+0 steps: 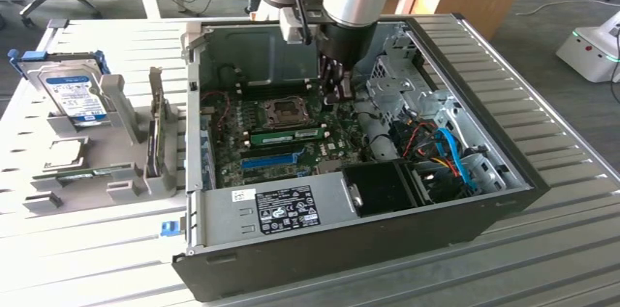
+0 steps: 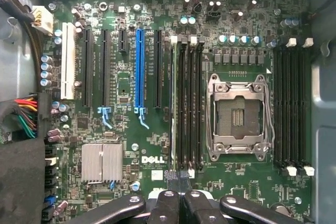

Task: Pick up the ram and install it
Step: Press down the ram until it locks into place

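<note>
Gripper (image 2: 181,179) jaws together, empty, poised above the motherboard (image 2: 157,145) inside the open computer case (image 1: 504,198). Ram (image 1: 287,136) stands seated in a slot beside the CPU socket (image 1: 286,109). Blue slot (image 2: 139,69) adjacent. Case rests on slatted table (image 1: 562,249); hard drive (image 1: 75,93) stands at exterior view's left.

Slatted grey tabletop (image 1: 571,198), ribbed from edge to edge. Directly on it: an open black computer case (image 1: 388,238) lying on its side, motherboard facing up. Towards the exterior view's left, just beside the case, a grey fixture rack (image 1: 116,115) holding an upright hard drive (image 1: 72,93) and other parts.
</note>
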Controlling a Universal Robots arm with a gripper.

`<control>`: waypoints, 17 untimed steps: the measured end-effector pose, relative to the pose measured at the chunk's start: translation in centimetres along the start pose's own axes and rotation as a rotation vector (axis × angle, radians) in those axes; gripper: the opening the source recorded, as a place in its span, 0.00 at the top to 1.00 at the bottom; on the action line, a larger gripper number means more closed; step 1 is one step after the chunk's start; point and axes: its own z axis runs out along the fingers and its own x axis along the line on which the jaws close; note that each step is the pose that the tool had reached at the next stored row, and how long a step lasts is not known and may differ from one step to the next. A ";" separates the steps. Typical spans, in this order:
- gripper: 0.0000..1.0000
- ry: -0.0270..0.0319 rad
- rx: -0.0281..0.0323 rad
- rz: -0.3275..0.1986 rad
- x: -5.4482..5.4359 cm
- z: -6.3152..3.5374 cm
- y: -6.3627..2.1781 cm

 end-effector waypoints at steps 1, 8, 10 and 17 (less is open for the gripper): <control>0.89 0.0000 0.0000 0.000 0.0 0.08 0.00; 0.89 0.0000 0.0000 0.000 0.0 0.60 -0.02; 0.89 0.0001 0.0000 0.000 0.0 0.76 -0.03; 0.89 0.0001 0.0000 0.000 0.0 1.24 -0.05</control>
